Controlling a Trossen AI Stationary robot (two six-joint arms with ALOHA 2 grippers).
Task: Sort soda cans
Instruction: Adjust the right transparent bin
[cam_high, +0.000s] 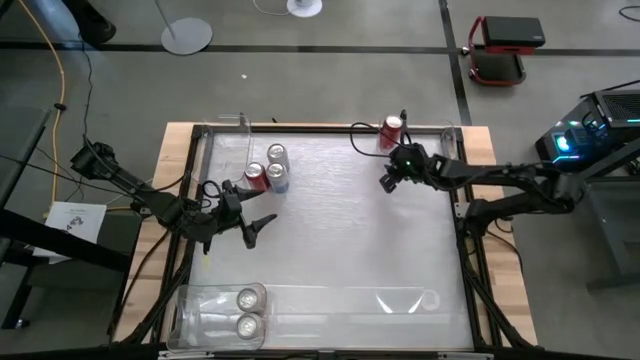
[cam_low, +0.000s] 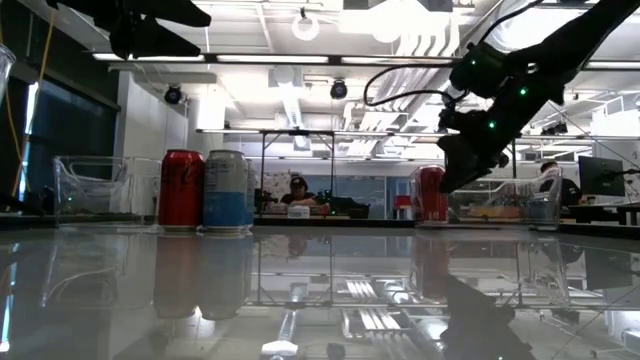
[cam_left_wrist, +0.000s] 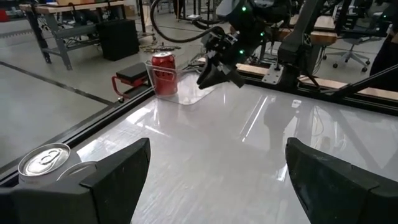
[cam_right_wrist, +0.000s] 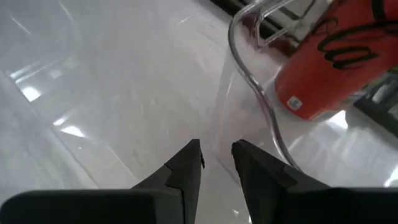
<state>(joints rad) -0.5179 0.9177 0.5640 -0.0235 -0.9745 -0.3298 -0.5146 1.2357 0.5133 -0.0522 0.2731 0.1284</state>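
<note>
Three soda cans stand upright together at the table's far left: a red one (cam_high: 256, 177) and two silver ones (cam_high: 277, 155) (cam_high: 278, 176). My left gripper (cam_high: 252, 208) is open and empty just near of them. One silver top (cam_left_wrist: 43, 160) shows beside its finger. Another red can (cam_high: 391, 131) stands upright at the far right inside a clear bin (cam_right_wrist: 249, 74). My right gripper (cam_high: 388, 180) hangs above the table, near of that can. Its fingers are almost together and empty (cam_right_wrist: 217, 155). Two silver-topped cans (cam_high: 247, 298) (cam_high: 247, 324) stand in the near bin.
A long clear bin (cam_high: 330, 300) lies along the table's near edge. A clear bin (cam_high: 240, 130) stands at the far left and another (cam_high: 445, 135) at the far right. The glossy tabletop (cam_high: 340, 230) lies between the arms. A raised frame rims the table.
</note>
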